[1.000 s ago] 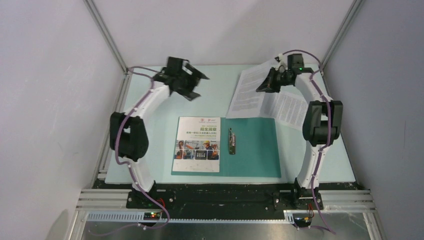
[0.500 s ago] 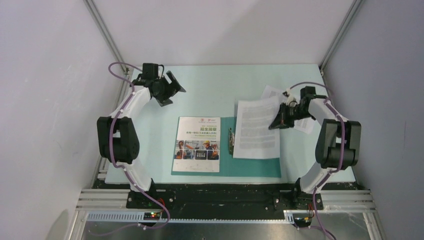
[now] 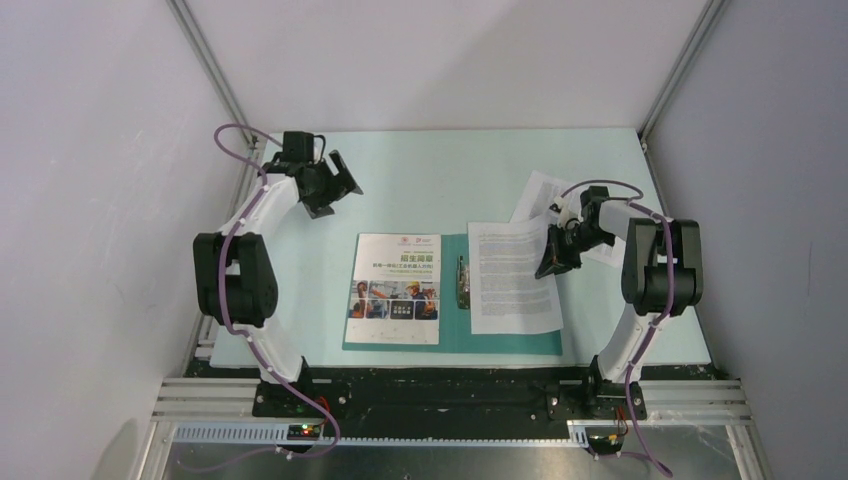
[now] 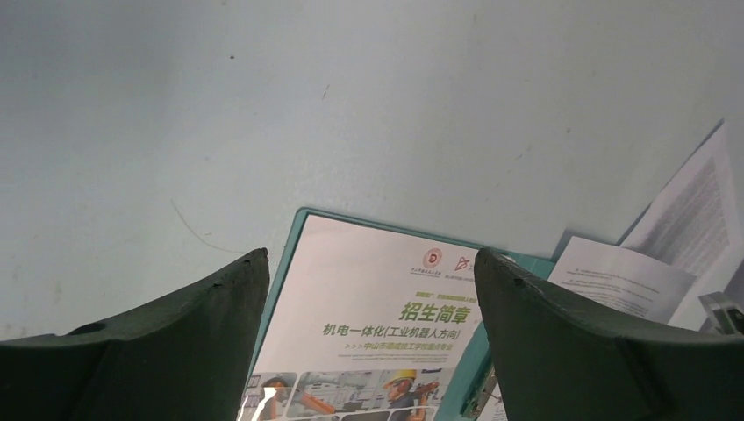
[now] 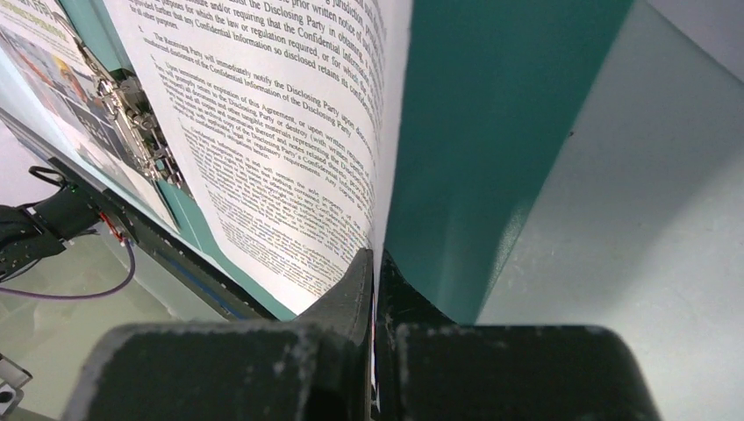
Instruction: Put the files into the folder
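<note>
The teal folder (image 3: 510, 343) lies open and flat at the table's front centre, with its metal clip (image 3: 464, 283) on the spine. The brochure page (image 3: 394, 290) lies on its left half. The black-text sheet (image 3: 512, 278) lies over its right half. My right gripper (image 3: 550, 262) is shut on this sheet's right edge; in the right wrist view its jaws (image 5: 375, 263) pinch the paper (image 5: 281, 114) just above the folder (image 5: 500, 114). My left gripper (image 3: 335, 190) is open and empty, above bare table behind the brochure (image 4: 386, 298).
Another white sheet with black text (image 3: 540, 195) lies on the table at the back right, partly under the right arm; it also shows in the left wrist view (image 4: 697, 215). Grey walls close in the left, back and right sides.
My right gripper has carried the text sheet from the back right forward and down onto the folder's right half. My left arm has drawn back toward the far left.
</note>
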`<state>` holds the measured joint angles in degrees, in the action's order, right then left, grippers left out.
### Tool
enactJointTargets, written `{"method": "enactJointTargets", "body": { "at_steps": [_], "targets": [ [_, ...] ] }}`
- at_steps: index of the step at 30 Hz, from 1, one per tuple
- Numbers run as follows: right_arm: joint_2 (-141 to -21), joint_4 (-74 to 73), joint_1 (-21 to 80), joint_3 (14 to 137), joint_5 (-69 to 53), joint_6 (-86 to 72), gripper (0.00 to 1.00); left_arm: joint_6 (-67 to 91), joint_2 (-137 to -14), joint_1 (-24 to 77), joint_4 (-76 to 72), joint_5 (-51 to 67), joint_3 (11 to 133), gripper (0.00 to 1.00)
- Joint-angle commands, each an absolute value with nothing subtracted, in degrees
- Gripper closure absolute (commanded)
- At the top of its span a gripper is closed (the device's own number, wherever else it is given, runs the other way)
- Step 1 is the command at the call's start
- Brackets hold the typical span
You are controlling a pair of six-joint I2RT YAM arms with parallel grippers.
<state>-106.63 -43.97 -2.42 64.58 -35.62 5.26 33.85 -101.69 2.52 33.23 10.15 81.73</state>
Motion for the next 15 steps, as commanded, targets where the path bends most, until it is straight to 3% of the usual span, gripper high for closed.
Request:
{"method": "enactJointTargets", "body": {
  "at_steps": [1,15],
  "targets": [
    [-107.1,-43.3,-1.9,65.5,-37.6,8.4,1.0,31.2,-99.2,2.3,32.9,8.0,81.3,0.09],
    [-102.8,-46.4,-0.3,61.9,-41.0,6.8,1.0,32.1,-98.4,2.3,33.0,7.2,81.8,0.09]
  ]
}}
